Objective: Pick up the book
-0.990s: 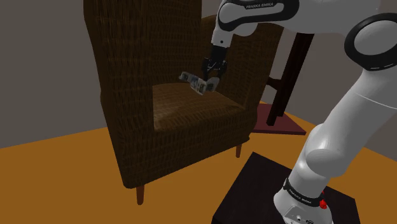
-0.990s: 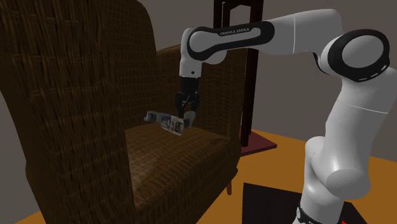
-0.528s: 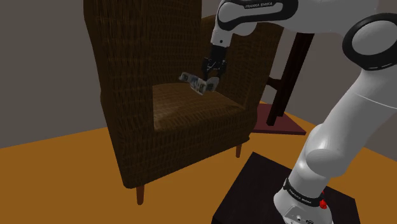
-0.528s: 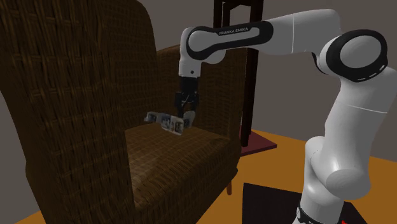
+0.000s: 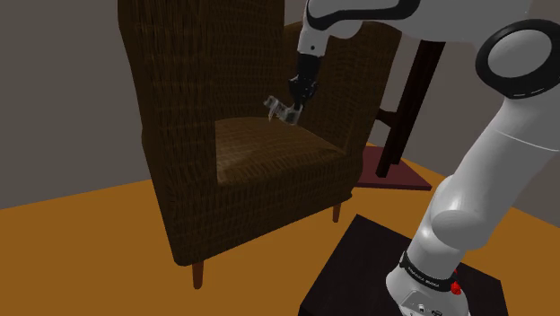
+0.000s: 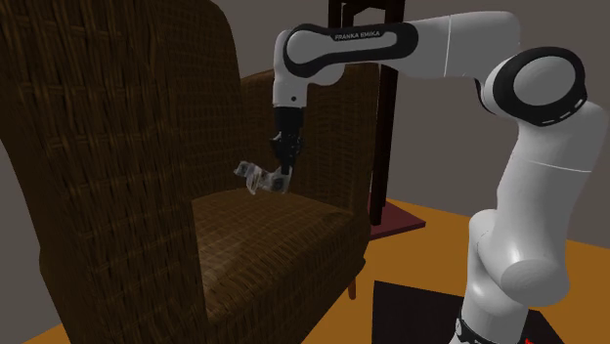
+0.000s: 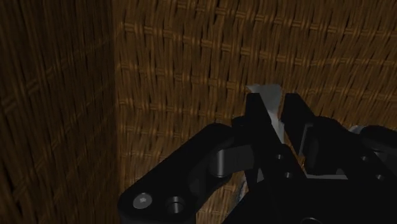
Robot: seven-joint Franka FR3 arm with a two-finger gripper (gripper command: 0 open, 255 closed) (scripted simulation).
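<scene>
Since the earlier frame the arm has carried the gripper (image 5: 294, 99) upward and turned its wrist, so the book (image 5: 279, 109) now hangs higher and looks shorter and more tilted than it did; it is a small pale volume, clear of the seat (image 5: 260, 154) of the brown wicker armchair (image 5: 170, 108) and touching nothing but the gripper; in the wrist view the two black fingers (image 7: 257, 114) are clamped on the book's pale edge, with woven wicker behind them; the grasp is at one end of the book, and the rest juts out towards the shoulder view's left. My judgement is that the pick itself is made and the lift is under way; the next move calls for a steady rise away from the seat, holding the clamp firm, since a book held by one edge may pivot or slip, and keeping it off the armrest (image 5: 359, 90) close beside the hand.
</scene>
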